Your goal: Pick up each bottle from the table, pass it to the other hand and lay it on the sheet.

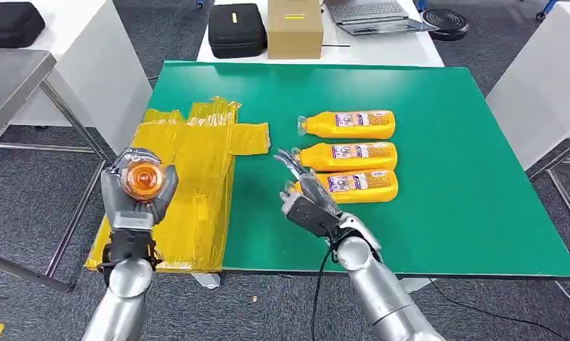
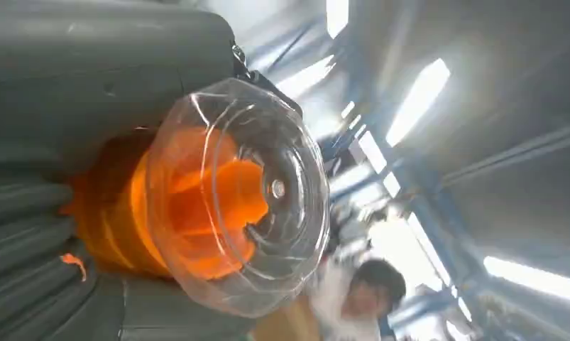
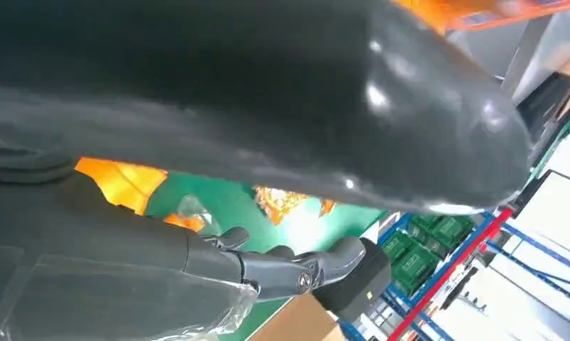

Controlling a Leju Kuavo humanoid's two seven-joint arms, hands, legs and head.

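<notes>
Left robot hand (image 1: 138, 190) grips upright bottle (image 1: 143, 179).

- This looks like a robotics lab or test workshop, set up for trials rather than for living in.
- Grey carpet tile floor (image 1: 26, 185), the office-industrial kind.
- A desk under a green mat (image 1: 438, 177), with white desks (image 1: 381, 48) close around it.
- On the white desk behind: a laptop (image 1: 374, 14), a cardboard box (image 1: 294, 28) and a black equipment case (image 1: 237, 30).
- Right wrist view catches blue and red warehouse racking (image 3: 452, 273) stacked with green crates (image 3: 427, 249).
- Left wrist view looks up at long strip lights (image 2: 417, 99) on a high ceiling.
</notes>
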